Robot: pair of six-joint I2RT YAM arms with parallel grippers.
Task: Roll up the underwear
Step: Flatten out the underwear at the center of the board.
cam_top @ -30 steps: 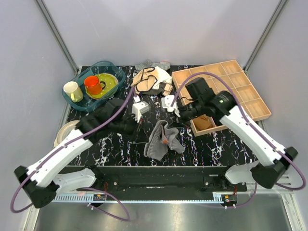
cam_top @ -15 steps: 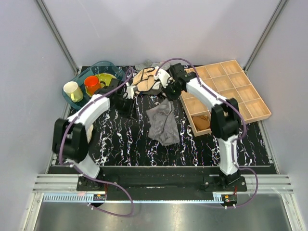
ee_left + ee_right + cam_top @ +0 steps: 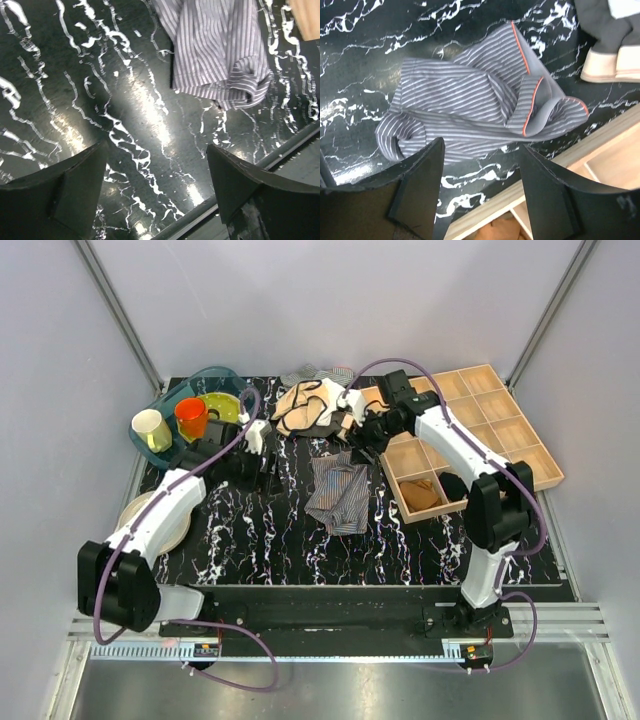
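Observation:
The underwear (image 3: 340, 490), grey-and-white pinstriped with red edging, lies loosely spread and creased on the black marbled table, nothing holding it. My left gripper (image 3: 272, 472) hovers just left of it, jaws open; in the left wrist view (image 3: 155, 155) only bare table shows between the fingers, with the underwear (image 3: 220, 50) at the upper right. My right gripper (image 3: 355, 440) hangs above its far edge, also open. In the right wrist view the underwear (image 3: 470, 100) lies beyond the spread gripper (image 3: 481, 147), one flap folded back near the wooden tray.
A wooden compartment tray (image 3: 500, 430) stands right of the underwear, a tan rolled piece (image 3: 425, 495) in one cell. A beige-and-white garment with black trim (image 3: 312, 408) lies behind. A blue basin (image 3: 240, 390) with cups and a plate sits back left.
Both grippers have opened and let go of the underwear. It was bunched and lifted between them nearer the front; now it lies flatter, further back. The arms drew apart.

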